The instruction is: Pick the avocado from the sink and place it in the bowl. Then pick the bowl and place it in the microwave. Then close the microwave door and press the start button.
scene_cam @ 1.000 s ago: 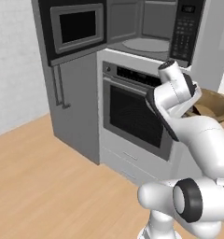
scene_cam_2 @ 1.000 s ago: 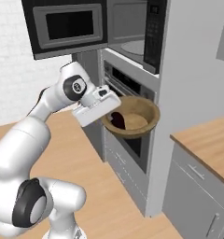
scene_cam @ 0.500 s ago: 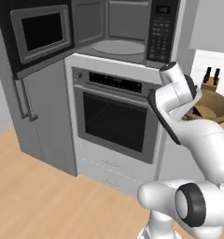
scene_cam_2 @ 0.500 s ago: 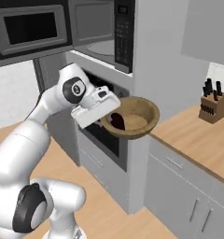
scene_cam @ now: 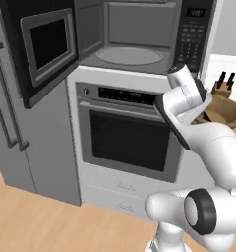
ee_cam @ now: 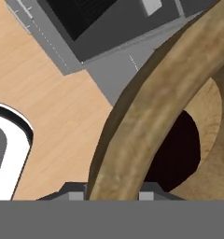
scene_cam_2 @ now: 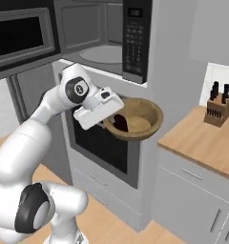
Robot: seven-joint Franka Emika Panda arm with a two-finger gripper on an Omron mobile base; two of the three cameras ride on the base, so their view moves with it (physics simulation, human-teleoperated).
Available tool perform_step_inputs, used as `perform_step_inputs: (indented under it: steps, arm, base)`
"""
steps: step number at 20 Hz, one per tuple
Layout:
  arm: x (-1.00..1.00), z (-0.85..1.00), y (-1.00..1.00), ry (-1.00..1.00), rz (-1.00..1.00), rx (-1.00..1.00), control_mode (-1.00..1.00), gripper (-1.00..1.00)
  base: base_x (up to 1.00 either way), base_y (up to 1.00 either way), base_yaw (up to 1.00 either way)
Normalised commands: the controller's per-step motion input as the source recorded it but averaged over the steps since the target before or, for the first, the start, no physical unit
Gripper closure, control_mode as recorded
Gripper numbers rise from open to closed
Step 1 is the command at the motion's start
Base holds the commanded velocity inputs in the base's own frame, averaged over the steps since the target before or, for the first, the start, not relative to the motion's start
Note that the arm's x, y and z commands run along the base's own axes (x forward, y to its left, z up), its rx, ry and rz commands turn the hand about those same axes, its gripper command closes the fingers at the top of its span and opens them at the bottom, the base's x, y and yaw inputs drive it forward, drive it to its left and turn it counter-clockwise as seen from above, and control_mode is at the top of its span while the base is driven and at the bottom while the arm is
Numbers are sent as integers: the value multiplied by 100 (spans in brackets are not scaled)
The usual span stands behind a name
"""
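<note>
**Bowl carried by its rim: tilt and clearance risks on the way into the microwave**

The bowl (scene_cam_2: 134, 119) is held in the air by the tool (scene_cam_2: 108, 125), which is clamped on the near rim, just below the open microwave (scene_cam_2: 101, 52) and in front of the oven (scene_cam: 130, 133). The avocado (scene_cam_2: 120, 122) is seen lying inside the bowl, close to the gripped edge. Since only one side of the rim is pinched, the bowl could be tipped or could slip during the lift, and the avocado could be rolled out. The far rim could be knocked against the keypad strip (scene_cam_2: 135, 38) or the cavity sill if the raise is too shallow. The door (scene_cam: 41, 47) is swung wide open on the left and could be clipped by the arm
</note>
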Motion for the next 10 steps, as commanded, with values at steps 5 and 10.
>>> perform_step_inputs:
  steps: [5,10]
  arm:
    - [0,0,0,0,0,0,100,100]
    - [0,0,0,0,0,0,100,100]
  base:
    - [17,100,-38]
    - [46,64,-32]
